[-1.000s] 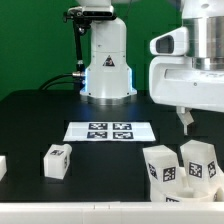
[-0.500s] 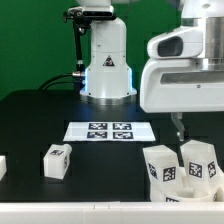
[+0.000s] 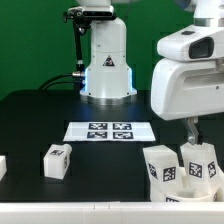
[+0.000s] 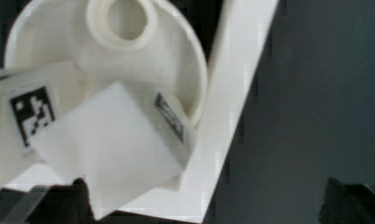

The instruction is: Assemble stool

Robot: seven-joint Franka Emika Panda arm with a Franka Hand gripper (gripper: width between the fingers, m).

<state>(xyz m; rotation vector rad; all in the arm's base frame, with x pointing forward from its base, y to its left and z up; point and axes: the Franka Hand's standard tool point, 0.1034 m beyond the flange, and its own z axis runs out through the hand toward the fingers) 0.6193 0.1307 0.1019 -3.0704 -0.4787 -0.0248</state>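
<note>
We have the arm (image 3: 190, 85) hanging over the cluster of stool parts that sits to the exterior view's right of the marker board (image 3: 110, 130), nearer the camera than the board. The jaws are open and hold nothing. In the wrist view the two dark fingers (image 4: 42, 200) stand well apart, with white plastic between them. In the exterior view one finger (image 3: 192, 128) hangs just above the taller leg (image 3: 202, 160), apart from it. A second leg (image 3: 160, 166) stands just beside that one, on its marker-board side.

The round seat (image 4: 86, 70) shows plainly only in the wrist view, where a tagged leg (image 4: 104, 140) lies on it or in front of it; we cannot tell which. A long white strip (image 4: 237, 90) runs beside the seat's rim. A lone leg (image 3: 57, 160) lies on the tabletop (image 3: 30, 115), to the exterior view's left of the marker board.

We judge the step in hand to be the approach for a grasp in that cluster. To do it well, we should centre the jaws over one part only and square the fingers to its flat faces. We should then come straight down, so that neither finger clips the neighbouring leg or the strip. We should close only once both fingers are below the part's top edge.
</note>
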